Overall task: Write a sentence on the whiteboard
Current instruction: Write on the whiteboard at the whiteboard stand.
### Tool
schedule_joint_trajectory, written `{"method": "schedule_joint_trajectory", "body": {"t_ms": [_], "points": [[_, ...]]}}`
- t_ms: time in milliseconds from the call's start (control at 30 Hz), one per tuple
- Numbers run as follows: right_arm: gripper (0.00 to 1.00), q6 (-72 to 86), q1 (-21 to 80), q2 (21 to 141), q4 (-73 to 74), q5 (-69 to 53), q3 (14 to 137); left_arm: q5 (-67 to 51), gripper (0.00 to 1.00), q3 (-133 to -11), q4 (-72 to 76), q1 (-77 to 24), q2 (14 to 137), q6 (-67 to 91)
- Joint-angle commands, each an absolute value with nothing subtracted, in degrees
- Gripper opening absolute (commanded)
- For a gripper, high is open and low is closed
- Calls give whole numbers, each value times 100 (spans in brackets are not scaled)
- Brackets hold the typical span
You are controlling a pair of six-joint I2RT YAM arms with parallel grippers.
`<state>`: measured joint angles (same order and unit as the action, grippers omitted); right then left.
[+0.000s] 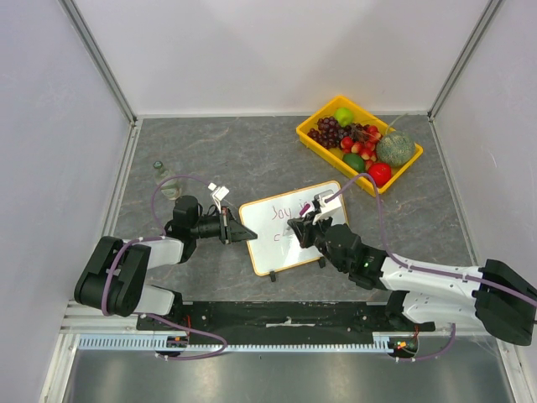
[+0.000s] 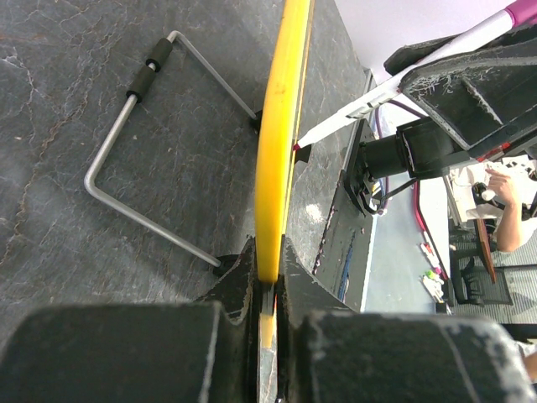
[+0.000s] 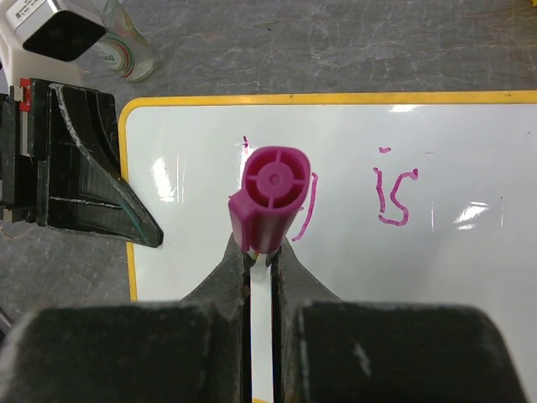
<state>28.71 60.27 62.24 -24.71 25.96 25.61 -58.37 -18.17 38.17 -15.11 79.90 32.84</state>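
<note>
Right tool [image 3: 262, 259] grips pink marker [image 3: 273, 180]; left tool [image 2: 267, 277] grips whiteboard [image 1: 268, 248] edge; grey marbled table [image 1: 226, 159], white walls [image 1: 277, 50].

This is a robotics lab test cell. Blank white panels [image 1: 277, 50] held by aluminium posts [image 1: 99, 59] box in a grey stone-patterned surface [image 1: 218, 151] on three sides. At 6 o'clock a black mounting rail [image 1: 285, 315] carries the left arm [image 1: 126, 273] and right arm [image 1: 445, 285], with purple cables [image 1: 225, 340] looping over a slotted duct [image 1: 319, 342]. Beyond the cell, the left wrist view catches a person [image 2: 509, 210] at a cluttered desk.
</note>
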Motion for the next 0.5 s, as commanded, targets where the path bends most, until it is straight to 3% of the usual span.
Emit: {"method": "schedule_joint_trajectory", "body": {"t_ms": [0, 467], "points": [[0, 2874, 6047, 6275, -2646, 2813, 2777, -5511, 2, -1854, 3709, -1503, 8060, 3182], [0, 2953, 6047, 6118, -2725, 2786, 2593, -5520, 2, -1872, 3718, -1512, 8104, 3182]]}}
